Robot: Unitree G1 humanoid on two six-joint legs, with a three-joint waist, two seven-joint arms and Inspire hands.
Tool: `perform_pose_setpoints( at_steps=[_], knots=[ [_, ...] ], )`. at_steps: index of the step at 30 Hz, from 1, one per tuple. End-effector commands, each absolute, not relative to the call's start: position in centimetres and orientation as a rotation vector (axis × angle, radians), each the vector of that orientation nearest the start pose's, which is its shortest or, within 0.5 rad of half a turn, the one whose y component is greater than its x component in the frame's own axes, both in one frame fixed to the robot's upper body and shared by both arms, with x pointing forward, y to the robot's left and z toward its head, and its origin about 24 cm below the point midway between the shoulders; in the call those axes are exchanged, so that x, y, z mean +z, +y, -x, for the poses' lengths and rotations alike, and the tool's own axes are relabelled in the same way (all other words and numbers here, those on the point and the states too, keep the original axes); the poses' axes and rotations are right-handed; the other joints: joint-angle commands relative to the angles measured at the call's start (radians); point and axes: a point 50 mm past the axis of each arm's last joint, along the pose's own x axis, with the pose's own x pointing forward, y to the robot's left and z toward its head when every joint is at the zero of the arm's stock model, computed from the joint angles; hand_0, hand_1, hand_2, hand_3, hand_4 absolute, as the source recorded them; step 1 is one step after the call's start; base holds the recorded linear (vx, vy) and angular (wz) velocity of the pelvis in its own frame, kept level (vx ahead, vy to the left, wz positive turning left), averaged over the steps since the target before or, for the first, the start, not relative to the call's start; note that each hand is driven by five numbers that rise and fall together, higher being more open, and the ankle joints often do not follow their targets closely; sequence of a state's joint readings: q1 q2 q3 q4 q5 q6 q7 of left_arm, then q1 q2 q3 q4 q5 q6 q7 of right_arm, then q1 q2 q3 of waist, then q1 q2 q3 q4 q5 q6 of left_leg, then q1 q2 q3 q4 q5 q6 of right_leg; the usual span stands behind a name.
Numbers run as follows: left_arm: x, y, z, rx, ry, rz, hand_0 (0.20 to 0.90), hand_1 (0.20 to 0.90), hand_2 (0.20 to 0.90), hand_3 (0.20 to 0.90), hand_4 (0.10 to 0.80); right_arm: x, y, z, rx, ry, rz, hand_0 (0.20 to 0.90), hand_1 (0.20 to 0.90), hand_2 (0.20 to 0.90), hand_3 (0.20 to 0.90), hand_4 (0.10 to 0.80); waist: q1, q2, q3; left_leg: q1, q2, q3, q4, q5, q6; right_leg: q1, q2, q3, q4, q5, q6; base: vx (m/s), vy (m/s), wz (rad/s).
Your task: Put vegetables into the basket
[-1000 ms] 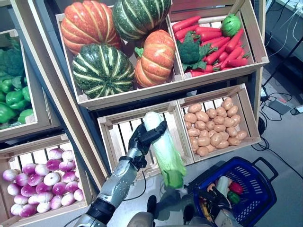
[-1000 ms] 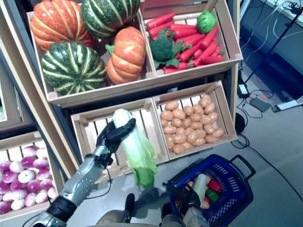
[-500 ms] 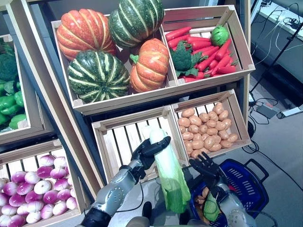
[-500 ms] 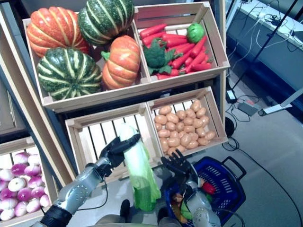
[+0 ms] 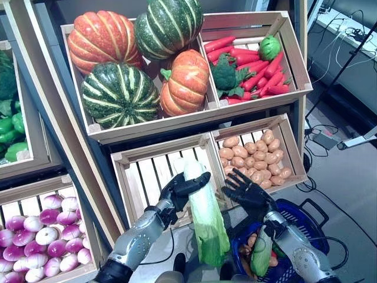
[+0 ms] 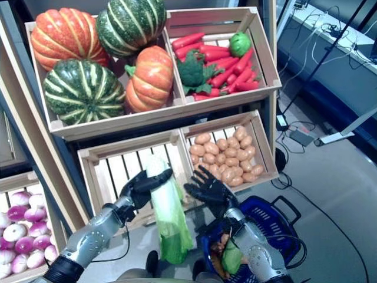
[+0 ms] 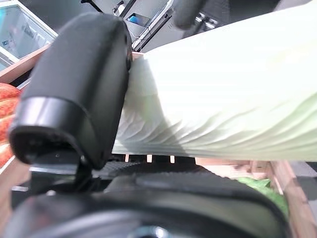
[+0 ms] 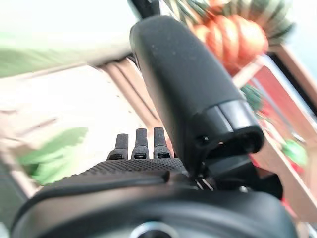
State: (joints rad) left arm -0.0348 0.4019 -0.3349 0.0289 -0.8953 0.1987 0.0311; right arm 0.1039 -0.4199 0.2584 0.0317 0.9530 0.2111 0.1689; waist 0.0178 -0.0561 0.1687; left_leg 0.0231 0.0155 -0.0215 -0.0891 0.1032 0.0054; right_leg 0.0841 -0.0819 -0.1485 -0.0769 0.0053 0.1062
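We hold a long cabbage (image 5: 203, 218) in our left hand (image 5: 179, 191), fingers curled round its pale upper end, leafy tip hanging down. Our right hand (image 5: 247, 194), fingers spread and empty, moves just beside it, above the blue basket (image 5: 309, 221) to the cabbage's right.
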Motion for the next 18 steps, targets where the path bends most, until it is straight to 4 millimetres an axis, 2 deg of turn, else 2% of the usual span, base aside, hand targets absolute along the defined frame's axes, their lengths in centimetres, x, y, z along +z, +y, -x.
perform_pose_setpoints(
  at_steps=[1,4,10,18],
  knots=[
    [6.6,12.9,-25.9,-0.428,0.103,0.487,0.3,0.3,0.3,0.3,0.4,4.1,-14.3,-22.9,0.591,0.277,-0.582,0.9,0.9,0.9,0.9,0.8,0.011,-0.022,-0.068,0.048,0.023,0.02,0.022,-0.102,-0.02,-0.024,-0.083,-0.019,0.009,0.079,0.046,0.0,0.0,0.0],
    [6.8,12.9,-25.9,-0.445,0.093,0.478,0.3,0.3,0.3,0.3,0.4,3.6,-13.9,-22.3,0.679,0.348,-0.561,0.9,0.9,0.9,0.9,0.8,0.014,-0.023,-0.073,0.047,0.025,0.017,0.021,-0.099,-0.025,-0.021,-0.084,-0.024,0.005,0.079,0.046,0.0,0.0,0.0],
    [7.1,13.0,-25.6,-0.472,0.087,0.469,0.3,0.3,0.3,0.3,0.4,2.8,-14.3,-21.5,0.733,0.45,-0.505,0.9,0.9,0.9,0.9,0.8,0.018,-0.024,-0.083,0.046,0.032,0.017,0.015,-0.094,-0.032,-0.019,-0.086,-0.031,0.0,0.078,0.048,0.0,0.0,0.0],
    [7.1,13.3,-25.4,-0.475,0.078,0.455,0.3,0.3,0.3,0.3,0.4,2.2,-15.3,-21.3,0.731,0.502,-0.447,0.9,0.9,0.9,0.9,0.8,0.016,-0.029,-0.087,0.047,0.035,0.016,0.01,-0.09,-0.033,-0.021,-0.082,-0.022,0.001,0.077,0.048,0.0,0.0,0.0]
  ],
)
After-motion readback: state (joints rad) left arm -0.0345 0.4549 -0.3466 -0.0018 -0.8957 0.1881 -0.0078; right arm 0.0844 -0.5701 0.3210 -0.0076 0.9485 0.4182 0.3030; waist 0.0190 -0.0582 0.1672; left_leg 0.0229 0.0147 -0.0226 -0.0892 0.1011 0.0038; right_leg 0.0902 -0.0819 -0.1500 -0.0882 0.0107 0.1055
